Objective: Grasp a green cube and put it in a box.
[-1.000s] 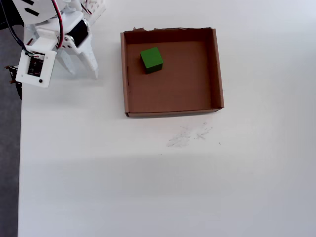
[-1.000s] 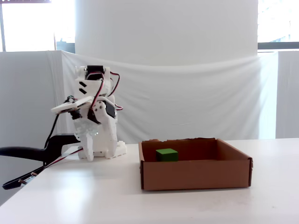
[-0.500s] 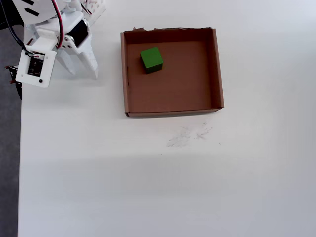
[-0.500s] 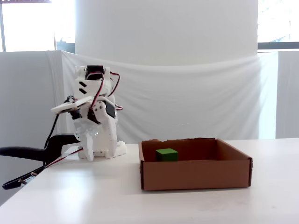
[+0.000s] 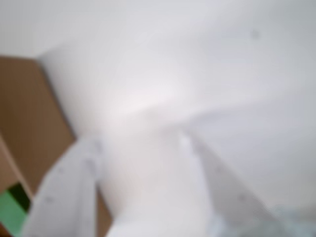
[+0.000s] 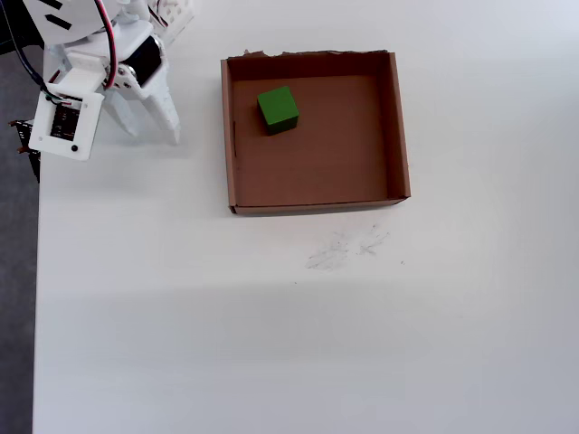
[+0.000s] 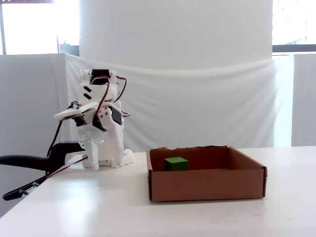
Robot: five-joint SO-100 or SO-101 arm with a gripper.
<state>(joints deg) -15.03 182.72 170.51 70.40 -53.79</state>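
The green cube lies inside the brown cardboard box, in its upper-left part in the overhead view, not touching the walls. In the fixed view the cube sits low behind the box's front wall. My gripper is left of the box, over bare table, with its two white fingers spread apart and nothing between them. The wrist view is blurred. It shows the gripper over white table, the box at the left, and a sliver of the cube at the bottom left.
The arm is folded back over its base at the table's far left. The table's left edge runs close beside it. Faint pencil scuffs mark the table below the box. A black clamp and cables hang off the left.
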